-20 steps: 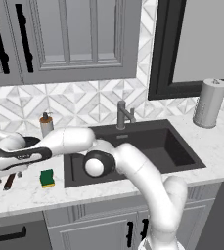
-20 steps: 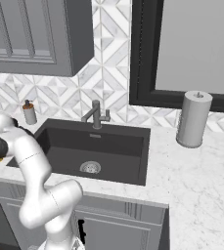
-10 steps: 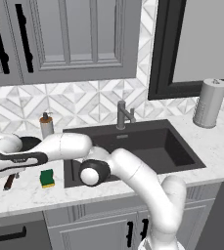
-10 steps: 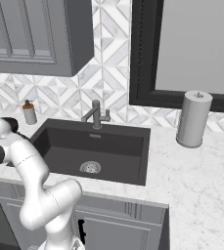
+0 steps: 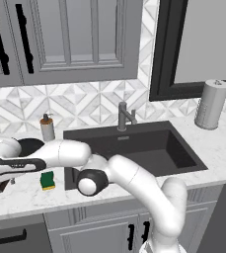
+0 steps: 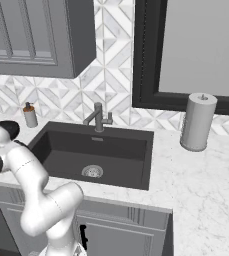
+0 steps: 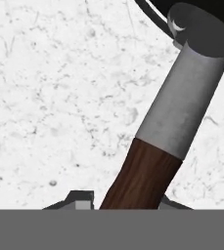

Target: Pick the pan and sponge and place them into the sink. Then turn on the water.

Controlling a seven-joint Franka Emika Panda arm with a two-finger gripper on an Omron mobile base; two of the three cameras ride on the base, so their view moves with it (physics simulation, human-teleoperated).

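We find no readable brand, label or writing, only faint marks on the arm and the sink's back rim; the counter (image 5: 20, 197) is white speckled marble, backed by a diamond-patterned tile wall (image 5: 90, 101) under grey cabinets (image 5: 80, 39), with a dark-framed window (image 6: 186, 50) to the right; the black sink (image 5: 144, 146) sits dry under its grey faucet (image 5: 124, 116), a soap bottle (image 5: 47, 128) on its left and a paper towel roll (image 5: 211, 105) on its right; the pan (image 5: 29, 146) lies on the counter left of the sink, mostly hidden behind the arm, its brown handle (image 7: 143, 176) running down between the fingertips in the hand view; the gripper (image 7: 128, 201) is drawn in narrow about that handle, though its tips are cut off by the frame's lower edge; the sponge (image 5: 48, 180) rests just in front of the arm, near the sink's left edge.
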